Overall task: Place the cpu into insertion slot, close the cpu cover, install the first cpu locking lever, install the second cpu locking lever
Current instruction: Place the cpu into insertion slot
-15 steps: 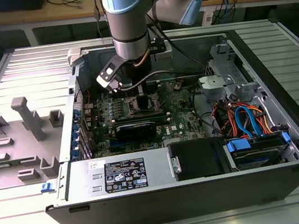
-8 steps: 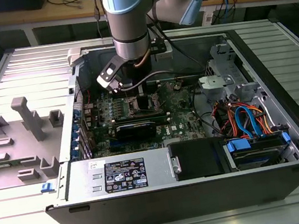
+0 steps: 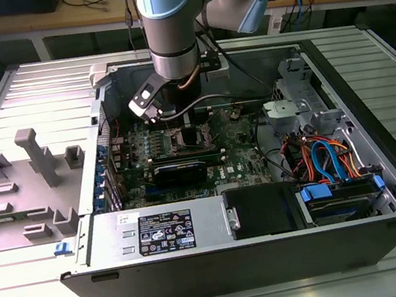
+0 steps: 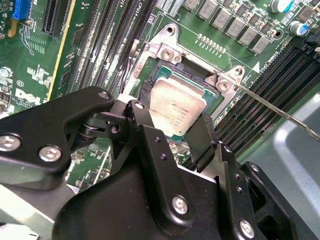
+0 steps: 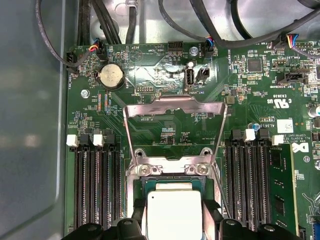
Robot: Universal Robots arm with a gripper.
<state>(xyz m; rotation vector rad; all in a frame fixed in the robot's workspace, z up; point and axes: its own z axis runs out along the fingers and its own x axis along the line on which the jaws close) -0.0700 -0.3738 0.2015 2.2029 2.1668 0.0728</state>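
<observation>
In both wrist views the cpu [image 4: 176, 111] [image 5: 172, 212] shows its plain silver top, level and sitting at the insertion slot [image 4: 196, 67] [image 5: 150, 182] on the green board. My gripper [image 4: 175, 127] [image 5: 172, 216] is shut on the cpu, with a black finger [image 4: 202, 137] against each of two opposite edges. The cpu cover [image 5: 172, 106] is swung open, its silver frame tilted away beyond the slot. One thin wire locking lever [image 4: 280, 112] [image 5: 221, 192] sticks out unlatched beside the socket. In the exterior view the gripper [image 3: 180, 132] is down inside the open computer case.
Long black memory slots [image 5: 95, 185] [image 5: 250, 180] flank the socket. A coin battery [image 5: 111, 76] and cables [image 5: 100, 20] lie beyond the cover. The case holds a black graphics card [image 3: 179, 170], a power supply [image 3: 162, 233] and blue and orange cables [image 3: 328, 158]. A grey fixture [image 3: 35, 167] stands at the exterior view's left.
</observation>
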